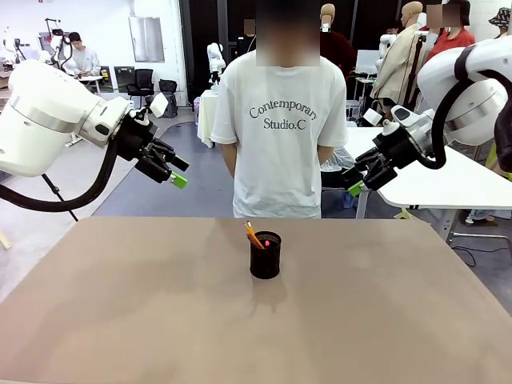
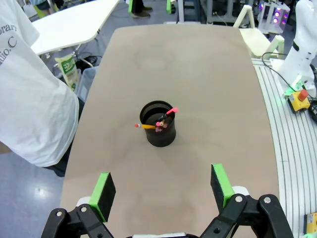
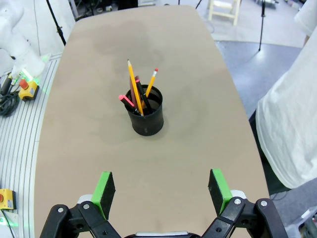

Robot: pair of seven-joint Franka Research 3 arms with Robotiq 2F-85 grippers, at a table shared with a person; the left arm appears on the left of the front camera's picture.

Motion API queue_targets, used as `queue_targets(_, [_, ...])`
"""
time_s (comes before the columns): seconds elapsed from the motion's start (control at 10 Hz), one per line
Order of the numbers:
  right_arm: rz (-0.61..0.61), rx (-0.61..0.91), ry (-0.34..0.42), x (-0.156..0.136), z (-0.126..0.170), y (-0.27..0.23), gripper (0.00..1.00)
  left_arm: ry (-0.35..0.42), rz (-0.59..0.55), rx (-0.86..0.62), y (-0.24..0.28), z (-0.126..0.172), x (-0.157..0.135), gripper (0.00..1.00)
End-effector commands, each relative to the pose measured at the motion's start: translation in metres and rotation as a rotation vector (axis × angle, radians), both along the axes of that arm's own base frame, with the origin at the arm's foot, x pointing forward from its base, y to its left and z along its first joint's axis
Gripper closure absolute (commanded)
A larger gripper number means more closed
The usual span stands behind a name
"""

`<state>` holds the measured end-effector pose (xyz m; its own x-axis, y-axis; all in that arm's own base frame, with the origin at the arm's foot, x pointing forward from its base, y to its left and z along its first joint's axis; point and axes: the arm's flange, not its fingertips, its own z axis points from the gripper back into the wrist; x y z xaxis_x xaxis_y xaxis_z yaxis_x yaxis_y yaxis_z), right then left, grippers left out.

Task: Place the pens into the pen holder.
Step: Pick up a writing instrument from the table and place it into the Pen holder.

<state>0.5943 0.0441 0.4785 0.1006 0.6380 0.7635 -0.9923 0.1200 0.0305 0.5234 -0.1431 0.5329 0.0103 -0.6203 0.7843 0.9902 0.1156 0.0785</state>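
The black mesh pen holder stands upright near the table's far middle, and the pens stick out of its top. The right wrist view shows the pen holder with orange-yellow pencils, a dark pen and a pink one leaning inside. From the left wrist, the pen holder shows pen tips at its rim. My left gripper hangs open above the table's far left, holding nothing. Raised at the far right, my right gripper is open and holds nothing too.
A person in a white T-shirt stands at the far edge behind the holder, hands behind the back. The tan table is bare around the cup. White tables stand beyond on the right.
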Motion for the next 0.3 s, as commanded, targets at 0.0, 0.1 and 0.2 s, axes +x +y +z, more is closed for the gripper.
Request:
queue_targets(0.0, [-0.004, -0.012, -0.009, -0.002, 0.0012, 0.0021, 0.0, 0.006, 0.01, 0.011, -0.0012, 0.0015, -0.0006, 0.0])
queue_targets(0.1, [-0.004, -0.012, -0.009, -0.002, 0.0012, 0.0021, 0.0, 0.006, 0.01, 0.011, -0.0012, 0.0015, -0.0006, 0.0])
queue_targets(0.2, [-0.004, -0.012, -0.009, -0.002, 0.0012, 0.0021, 0.0, 0.006, 0.01, 0.011, -0.0012, 0.0015, -0.0006, 0.0])
